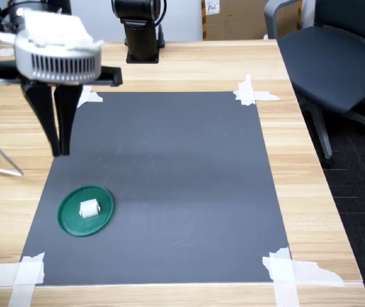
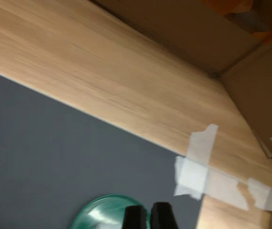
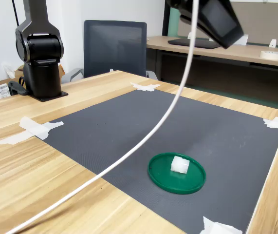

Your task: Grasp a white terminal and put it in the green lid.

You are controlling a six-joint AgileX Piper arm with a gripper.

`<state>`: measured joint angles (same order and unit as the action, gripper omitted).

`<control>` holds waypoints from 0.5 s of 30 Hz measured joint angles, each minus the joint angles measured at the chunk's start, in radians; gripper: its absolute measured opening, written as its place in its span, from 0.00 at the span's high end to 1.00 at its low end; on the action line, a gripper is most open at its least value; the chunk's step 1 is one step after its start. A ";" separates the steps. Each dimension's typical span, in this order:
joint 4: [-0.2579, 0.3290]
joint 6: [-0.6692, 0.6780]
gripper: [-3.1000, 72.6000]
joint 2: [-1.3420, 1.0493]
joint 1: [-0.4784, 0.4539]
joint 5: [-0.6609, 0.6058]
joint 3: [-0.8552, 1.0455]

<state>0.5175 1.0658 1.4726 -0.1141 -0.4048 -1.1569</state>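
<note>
Closed empty gripper [image 1: 59,150] above mat edge, clear of white terminal [image 1: 89,208] inside green lid [image 1: 86,210].

Small white terminal [image 1: 89,208] lying inside flat round green lid [image 1: 70,220], near its centre, on the dark mat

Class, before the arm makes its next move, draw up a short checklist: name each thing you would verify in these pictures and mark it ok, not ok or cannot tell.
1. White terminal lies inside the green lid: ok, seen in both exterior views.
2. Terminal sits clear of the lid's rim: ok.
3. Gripper carries nothing: ok, its fingers stand close together with nothing between them in the first exterior view.
4. Gripper is raised above the grey mat, off the lid: ok.
5. Lid lies fully on the mat: ok.
6. Other terminals remain to be moved: cannot tell, none shows on the mat.
</note>
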 joint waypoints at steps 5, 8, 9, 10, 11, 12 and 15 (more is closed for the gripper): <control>0.146 0.078 0.99 -0.160 0.000 0.019 0.135; 0.169 0.061 0.99 -0.261 0.000 0.031 0.201; 0.169 0.043 0.99 -0.288 0.000 0.035 0.219; 0.163 0.019 0.99 -0.321 0.000 0.035 0.235; 0.149 -0.014 0.99 -0.354 0.000 0.037 0.249; 0.128 -0.053 0.99 -0.386 0.000 0.037 0.261; 0.039 -0.211 0.99 -0.467 0.000 0.037 0.288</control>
<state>0.5562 0.8547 1.0059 -0.1141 -0.3675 -0.8689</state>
